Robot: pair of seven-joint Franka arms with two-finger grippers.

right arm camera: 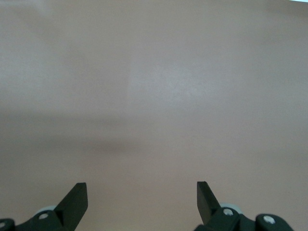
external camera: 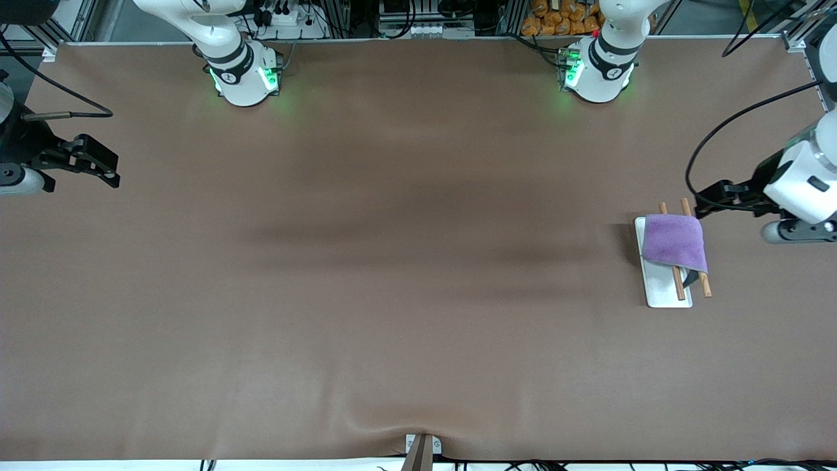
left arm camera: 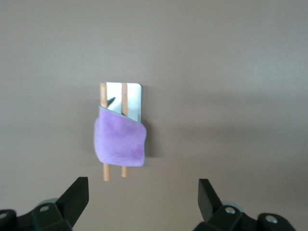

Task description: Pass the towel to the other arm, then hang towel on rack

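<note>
The towel (external camera: 673, 242) lies draped over the two brown rods of the rack (external camera: 664, 293), purple face up, with a bit of its dark side peeking out at the low edge. The rack sits at about three o'clock on the table (external camera: 392, 261), toward the left arm's end. The towel looks soft, floppy and light, so it should bend and sag when lifted; a good place to pinch it would be a loose edge or corner hanging off a rod, not the flat middle. It looks already hung, so the job seems about done. The left gripper (left arm camera: 143, 195) hangs in the air just beside the rack, with its fingers spread wide and nothing in them. The right gripper (right arm camera: 142, 195) waits at about nine o'clock, at the right arm's end of the table, also spread wide and holding nothing. The table has a smooth brown cover with a small wrinkle at six o'clock. Past the twelve o'clock edge there are cables and metal frames.
</note>
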